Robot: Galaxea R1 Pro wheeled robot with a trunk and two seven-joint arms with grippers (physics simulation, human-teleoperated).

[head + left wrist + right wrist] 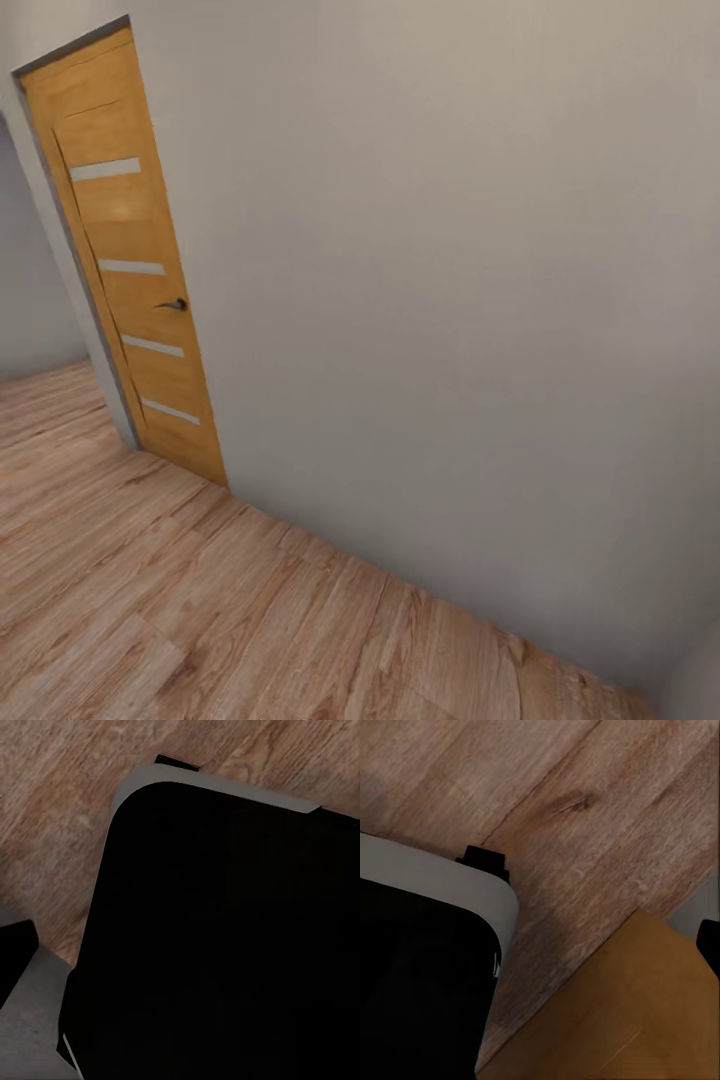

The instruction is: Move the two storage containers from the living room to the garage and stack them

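The two storage containers and the garage are out of view. In the head view I face a plain pale grey wall (450,300) that meets light wood-plank flooring (150,600). Both wrist views look down at the same plank flooring (60,802) (585,802) past my own black base (225,945) (420,982), which has a grey rounded rim.
A honey-brown panelled door (130,270) with pale glass strips and a dark handle (175,304) stands at the wall's left end. Left of it the floor runs on past a corner. A honey-brown flat surface (645,1020) lies beside my base in the right wrist view.
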